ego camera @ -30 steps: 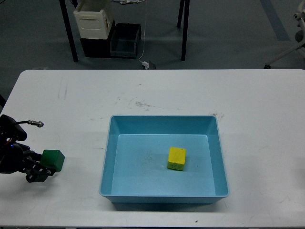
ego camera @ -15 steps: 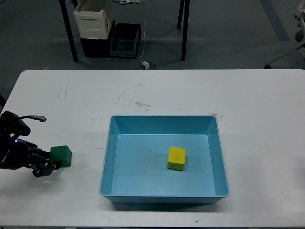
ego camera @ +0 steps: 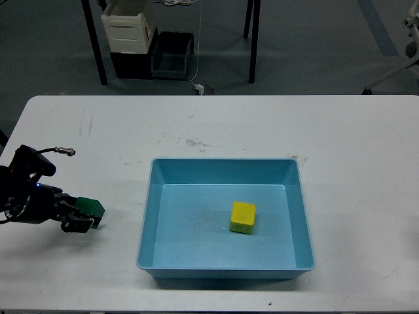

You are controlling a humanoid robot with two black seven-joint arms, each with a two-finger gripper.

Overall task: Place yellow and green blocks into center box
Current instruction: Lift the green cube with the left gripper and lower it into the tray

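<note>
Left pincer [ego camera: 84, 217] is closed on the green block [ego camera: 90, 208], coming in from the left edge of the worktop [ego camera: 216, 124]. Fingers sit on the near and far faces of the block, so its top and right side stay visible. Can't tell from this angle if the block is lifted or touching the surface; it looks low, close to the worktop.

Right pincer is not in view.

Green block is left of the blue box [ego camera: 226, 219], apart from its left wall, clear white surface between them. Yellow block [ego camera: 242, 218] is already inside, lying on the box floor right of center, clear of all four walls. So half the task looks done, judging by the layout.

Step in hand, as I read it: carry green to the right and over the left rim.

- Box walls stand proud of the worktop, so the block needs height before crossing the rim or it clips the wall and shoves the box.
- Grip looks steep and low, with the pincer reaching down from above.
- Left half of the box floor is free, so dropping there avoids landing on yellow.

Background clutter beyond the worktop is irrelevant.
</note>
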